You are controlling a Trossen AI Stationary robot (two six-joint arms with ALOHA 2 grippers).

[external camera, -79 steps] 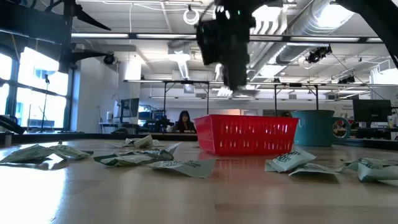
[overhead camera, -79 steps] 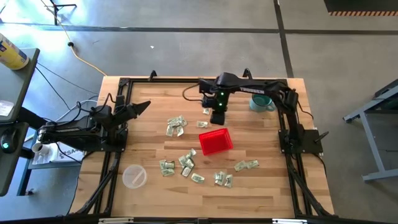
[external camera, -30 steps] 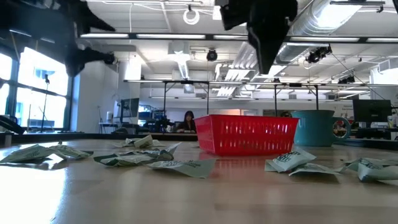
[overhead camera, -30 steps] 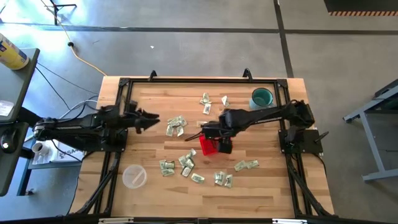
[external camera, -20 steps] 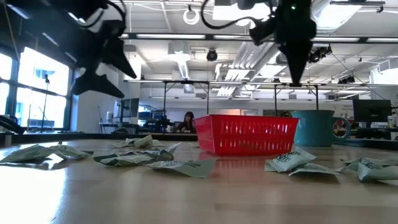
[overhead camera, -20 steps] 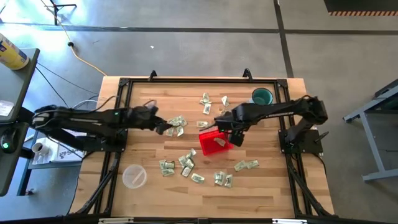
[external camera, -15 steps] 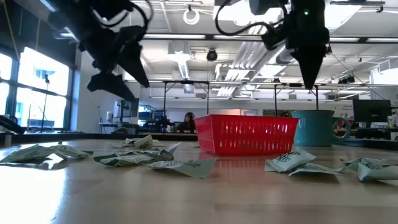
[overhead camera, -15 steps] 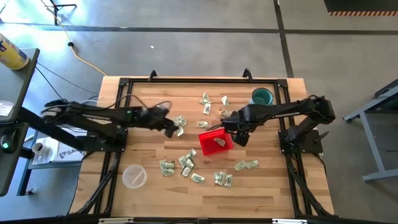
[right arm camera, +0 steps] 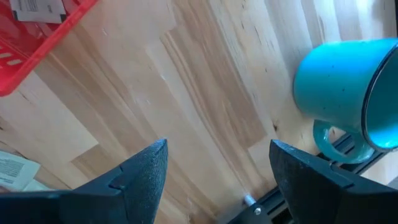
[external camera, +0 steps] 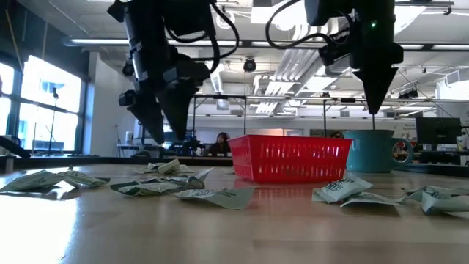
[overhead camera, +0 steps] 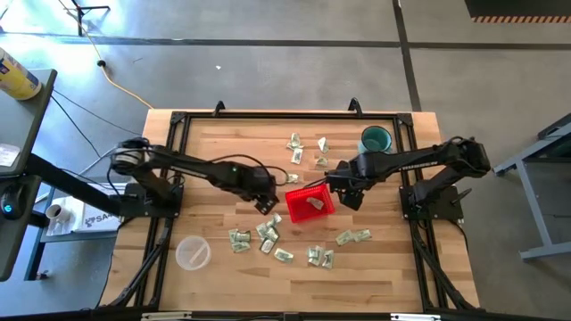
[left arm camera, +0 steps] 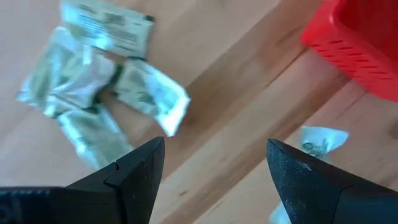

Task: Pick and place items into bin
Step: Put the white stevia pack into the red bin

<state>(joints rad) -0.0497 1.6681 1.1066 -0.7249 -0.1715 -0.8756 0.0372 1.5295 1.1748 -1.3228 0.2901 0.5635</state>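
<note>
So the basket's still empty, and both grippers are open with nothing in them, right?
Not quite: the basket is not empty. The high view shows one packet lying inside it. The rest holds: the left gripper and the right gripper are both open with nothing between their fingers, as the wrist views show.

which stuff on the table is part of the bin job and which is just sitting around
Part of the job:
- packets scattered on the wood
- one packet in the basket
- red basket
- left gripper, open, above the packets beside the basket
- right gripper, open, empty, beside the basket

Just lying about:
- teal mug
- clear plastic cup
</note>
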